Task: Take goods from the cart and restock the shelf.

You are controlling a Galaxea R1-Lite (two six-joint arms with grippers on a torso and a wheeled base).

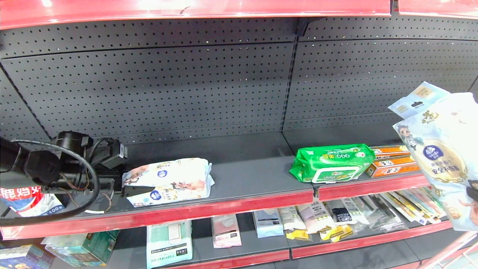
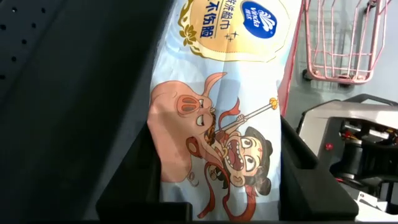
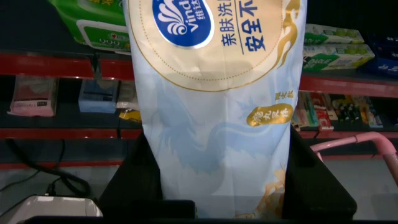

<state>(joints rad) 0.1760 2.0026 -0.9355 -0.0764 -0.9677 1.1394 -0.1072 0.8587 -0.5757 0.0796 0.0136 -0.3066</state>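
Pale-blue cartoon-printed pack (image 1: 170, 181) lies on the shelf (image 1: 246, 175), gripped by left jaws; right jaws grip a second pack (image 1: 444, 160).

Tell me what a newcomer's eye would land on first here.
First, the big pale-blue cartoon pack, held up by the right hand at the right edge of the head view. Next, the twin pack lying toward the left of the grey shelf, gripped by the left hand. Farther right, the bright green wipes pack sits beside orange boxes.
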